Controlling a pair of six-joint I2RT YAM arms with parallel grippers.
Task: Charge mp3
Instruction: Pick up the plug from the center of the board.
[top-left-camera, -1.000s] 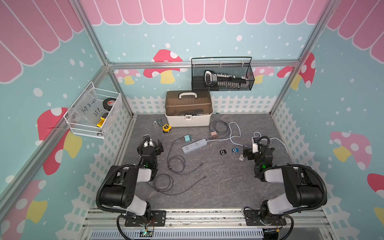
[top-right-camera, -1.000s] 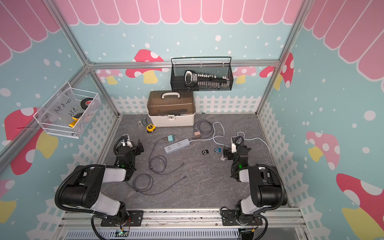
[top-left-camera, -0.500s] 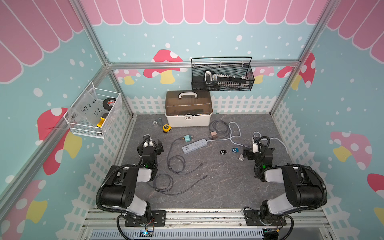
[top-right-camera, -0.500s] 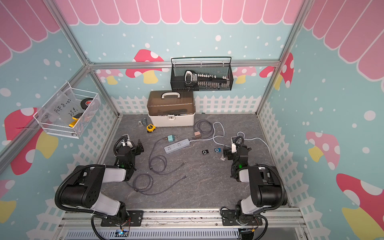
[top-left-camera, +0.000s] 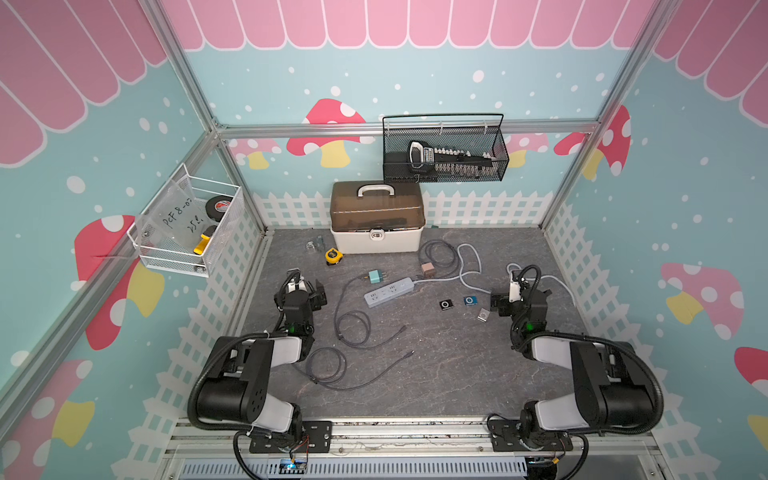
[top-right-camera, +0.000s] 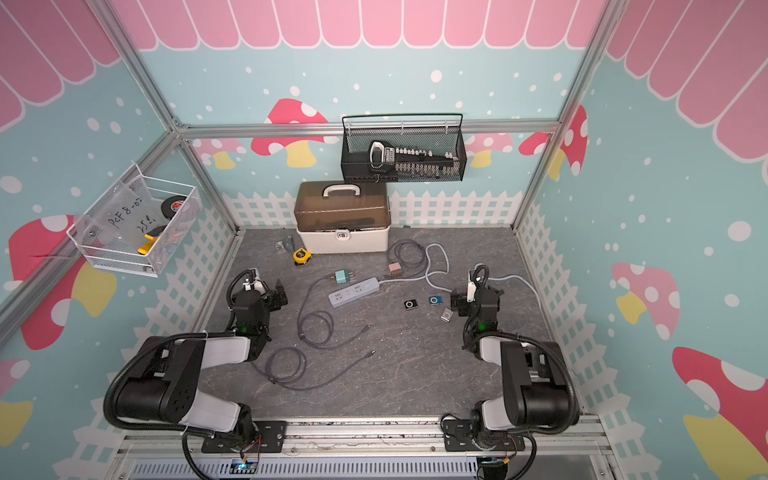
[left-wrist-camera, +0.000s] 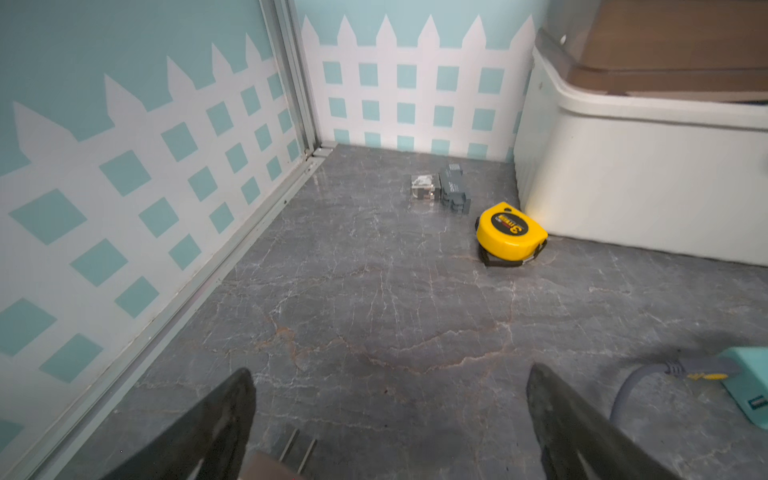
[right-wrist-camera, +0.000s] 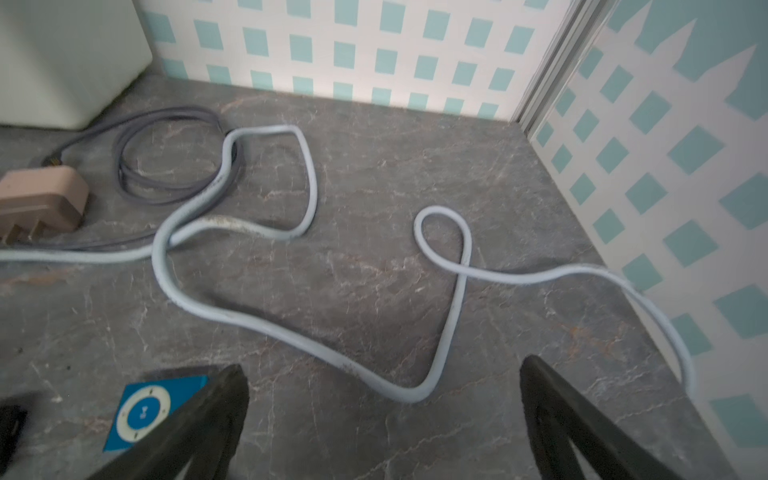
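Count three small mp3 players flat on the grey mat (top-left-camera: 457, 374), right of centre: black mp3 (top-left-camera: 446, 304), blue mp3 (top-left-camera: 470, 300), silver mp3 (top-left-camera: 483, 314). Close together, not touching. Cannot tell which of the three is meant.

Place the silver mp3 nearest the right gripper (right-wrist-camera: 382, 374), just beside it in both top views. Read right jaws as spread wide, nothing between them. See the blue mp3 (right-wrist-camera: 143, 409) partly hidden behind one finger (right-wrist-camera: 199, 436) in the right wrist view.

Find the grey power strip (top-left-camera: 389, 292) left of the black mp3, near but apart, with pale cord (right-wrist-camera: 311, 178) looping over the mat toward the right wall. Log a teal charger (top-left-camera: 376, 275) just behind the strip, a tan adapter (top-left-camera: 427, 270) beside the cord end, one grey cable (top-left-camera: 353, 328) coiled in front, a second grey cable (top-left-camera: 328, 365) coiled nearer the left arm.

Read left gripper (left-wrist-camera: 390, 374) jaws as spread wide too, above the mat, empty.

Mark a yellow tape measure (left-wrist-camera: 511, 235) just beside the white toolbox (top-left-camera: 376, 239) at the back wall.
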